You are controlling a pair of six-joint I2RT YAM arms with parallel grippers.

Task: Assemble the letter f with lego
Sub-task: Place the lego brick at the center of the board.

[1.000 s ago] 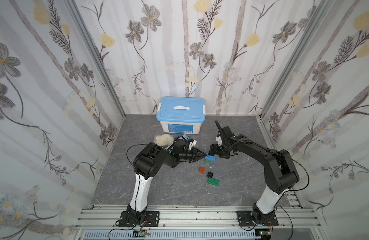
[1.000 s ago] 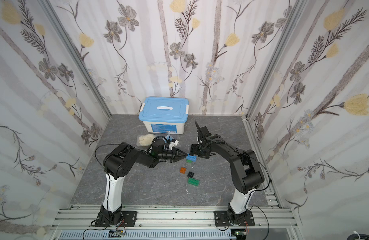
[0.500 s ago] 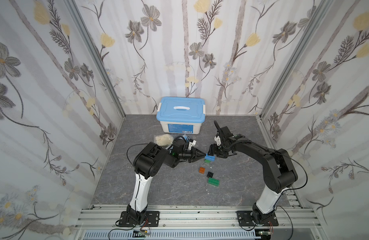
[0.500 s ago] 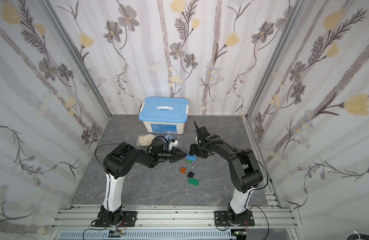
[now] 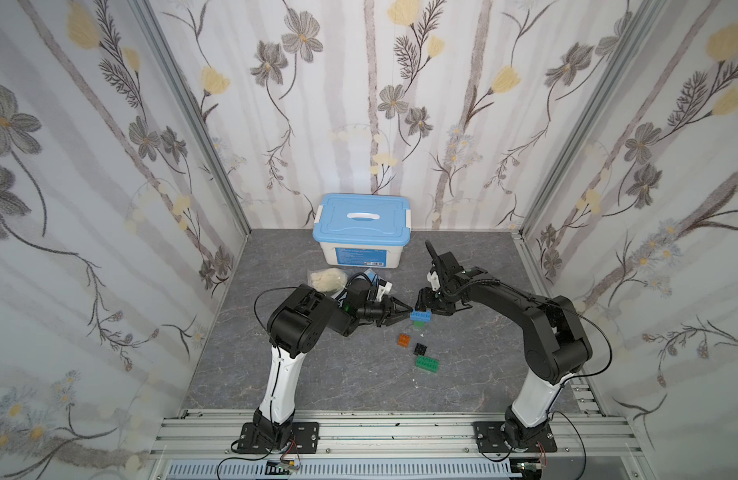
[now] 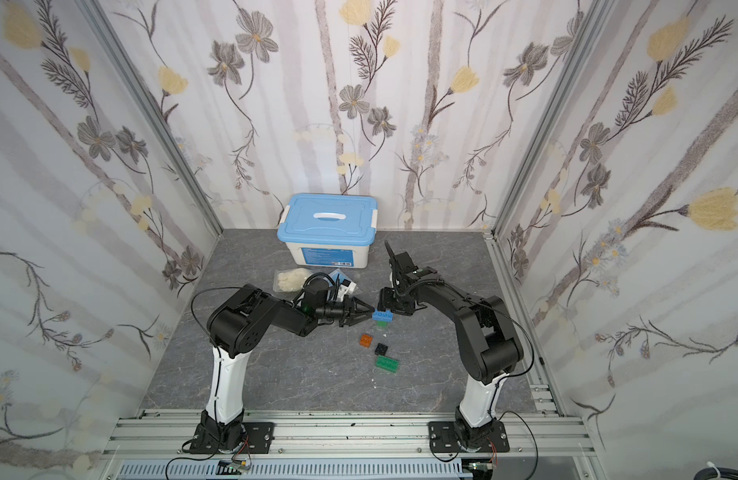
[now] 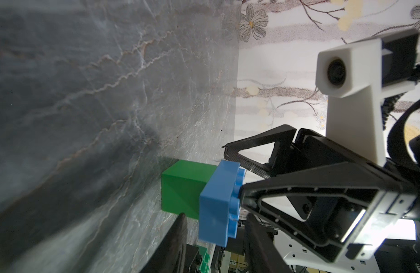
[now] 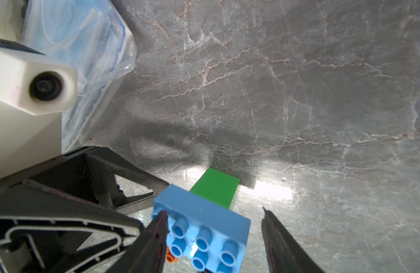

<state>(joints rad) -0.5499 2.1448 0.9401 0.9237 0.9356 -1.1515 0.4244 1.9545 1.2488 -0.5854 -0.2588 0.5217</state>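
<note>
A blue lego brick sits stacked on a green one, standing mid-table. My left gripper lies level at the stack's left, open, with the blue brick's end between its fingers and a gap on each side. My right gripper reaches down over the blue brick, open; one finger touches the brick's edge, the other stands apart. Loose orange, black and green bricks lie nearer the front. No finished letter f is in view.
A blue-lidded white box stands at the back wall. A pack of blue face masks and a pale crumpled bag lie behind my left arm. Papered walls close in three sides.
My left gripper's jaws have parted from shut. My right gripper's jaws have narrowed a little around the blue brick. The blue and green stack has turned slightly; the loose bricks have not moved.
</note>
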